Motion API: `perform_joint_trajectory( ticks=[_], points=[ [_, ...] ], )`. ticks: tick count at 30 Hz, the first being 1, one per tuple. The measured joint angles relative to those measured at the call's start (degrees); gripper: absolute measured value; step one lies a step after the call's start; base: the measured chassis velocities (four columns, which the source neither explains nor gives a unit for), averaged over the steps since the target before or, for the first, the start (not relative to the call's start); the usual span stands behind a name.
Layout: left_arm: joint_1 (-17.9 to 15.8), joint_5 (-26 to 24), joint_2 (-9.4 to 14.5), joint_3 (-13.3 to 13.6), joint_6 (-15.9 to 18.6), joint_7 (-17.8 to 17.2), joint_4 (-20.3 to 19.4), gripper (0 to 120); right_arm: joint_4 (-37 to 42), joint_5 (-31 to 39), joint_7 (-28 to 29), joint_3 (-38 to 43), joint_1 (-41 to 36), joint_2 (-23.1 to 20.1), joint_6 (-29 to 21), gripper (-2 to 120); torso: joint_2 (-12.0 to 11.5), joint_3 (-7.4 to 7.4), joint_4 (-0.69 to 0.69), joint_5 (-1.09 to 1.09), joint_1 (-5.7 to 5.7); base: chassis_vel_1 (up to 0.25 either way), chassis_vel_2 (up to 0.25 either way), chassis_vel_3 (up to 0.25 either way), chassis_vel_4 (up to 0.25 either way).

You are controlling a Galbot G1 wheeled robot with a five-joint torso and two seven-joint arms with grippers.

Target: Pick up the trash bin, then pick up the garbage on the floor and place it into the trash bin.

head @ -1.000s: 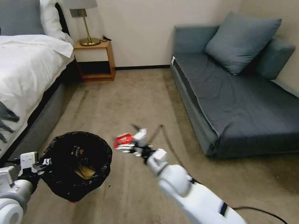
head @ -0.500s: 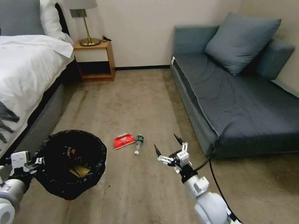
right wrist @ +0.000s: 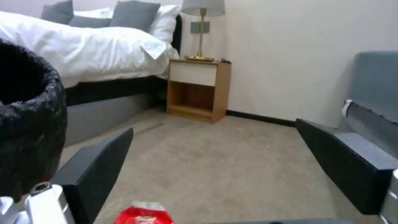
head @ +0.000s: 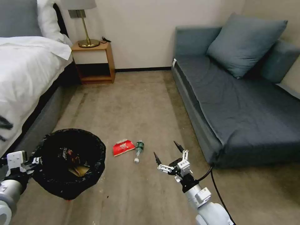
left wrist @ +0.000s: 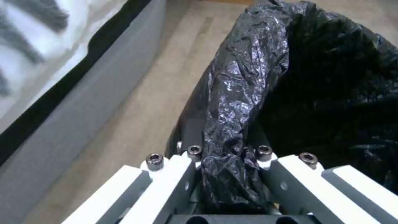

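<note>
- Left gripper at 8 o'clock in the head view, fingers clenched on the bag-lined rim of the trash bin, held off the floor.
- Right gripper at 6 o'clock, fingers spread wide, holding nothing.
- Red packet and small bottle lie just beside each other on the floor, between bin and right gripper.
- Tan cardboard lies inside the bin.

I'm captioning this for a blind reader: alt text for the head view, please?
The open right gripper hovers near a red snack packet and small bottle on the carpet, while the left gripper holds the trash bin.
</note>
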Motion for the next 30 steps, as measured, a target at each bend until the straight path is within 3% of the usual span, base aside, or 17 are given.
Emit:
perform_joint_trajectory(
  ticks=[30],
  points=[
    [-1.42, 0.00, 0.27, 0.25, 0.10, -0.25, 2.29, 6, -3.22, 0.61, 0.25, -4.13, 3.14, -1.54, -3.31, 100, 0.00, 0.00, -0.01, 0.02, 0.00, -0.158, 0.159, 0.157, -0.160]
  ],
)
